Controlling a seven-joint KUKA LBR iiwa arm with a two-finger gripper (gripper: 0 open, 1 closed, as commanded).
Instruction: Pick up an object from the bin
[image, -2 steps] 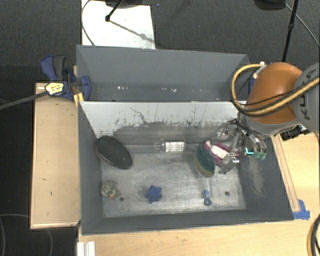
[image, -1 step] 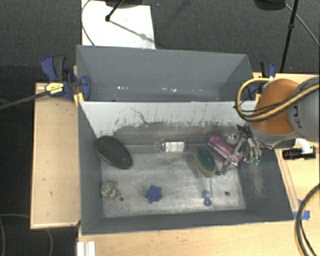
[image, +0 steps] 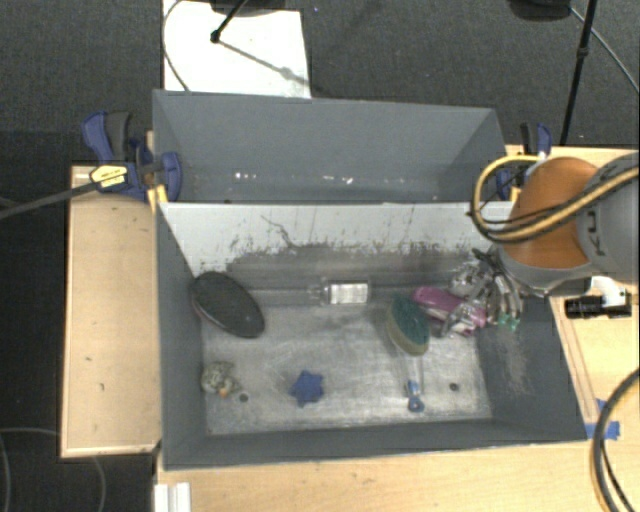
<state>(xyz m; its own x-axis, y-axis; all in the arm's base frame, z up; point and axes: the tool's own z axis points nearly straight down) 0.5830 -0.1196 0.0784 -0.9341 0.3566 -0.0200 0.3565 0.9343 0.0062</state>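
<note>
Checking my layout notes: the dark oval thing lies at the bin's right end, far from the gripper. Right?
No: the camera view shows the dark oval thing at the bin's left end, not its right. It is far from the gripper.

1. One blue star (image: 308, 387), near the front of the bin (image: 330, 150). I place everything else from it.
2. One black oval (image: 228, 305), left of the star and farther back.
3. One beige lump (image: 217, 379), left of the star, about level with it.
4. One clear bottle (image: 345, 293), behind the star.
5. One green disc (image: 408, 325), right of the star, a little back.
6. One purple piece (image: 437, 299), right of the star, farther back still.
7. One clear tube (image: 413, 390), blue-tipped, right of the star.
8. Two dark specks, too small to name: a left speck (image: 243, 397) just left of the star and a right speck (image: 453, 386) farthest right of it.
</note>
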